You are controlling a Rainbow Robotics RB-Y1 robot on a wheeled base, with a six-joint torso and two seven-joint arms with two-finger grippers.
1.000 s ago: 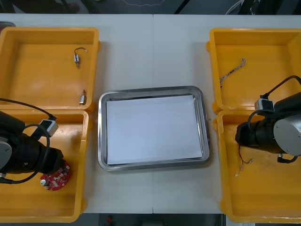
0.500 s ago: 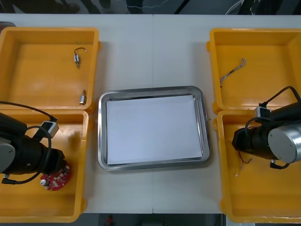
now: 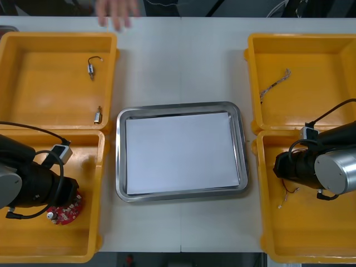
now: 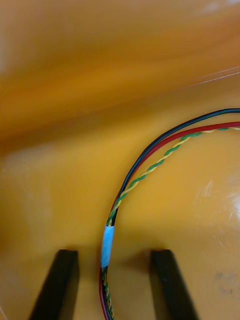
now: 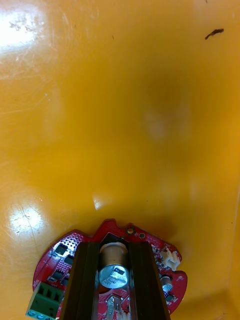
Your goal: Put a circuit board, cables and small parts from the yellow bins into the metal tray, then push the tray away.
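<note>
Left arm [image 3: 30, 183]: low over the near-left bin [image 3: 33, 247], tipped down onto the circuit board [image 5: 55, 257].
Left gripper [image 5: 115, 250]: fingers drawn in narrow, pinching the silver cylinder [image 5: 111, 262] standing on that board.
Right arm [image 3: 328, 167]: down in the near-right bin [image 3: 311, 245].
Right gripper [image 4: 114, 255]: fingers spread wide, straddling the cable [image 4: 107, 245], gripping nothing.
Tray [image 3: 181, 107]: mid-table between the bins, white inside.

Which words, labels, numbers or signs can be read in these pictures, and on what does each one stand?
No text can be read anywhere.
circuit board: the markings on its parts are too small to read.
Floor of the yellow bin: faint grey marks, too blurred to read.
</note>
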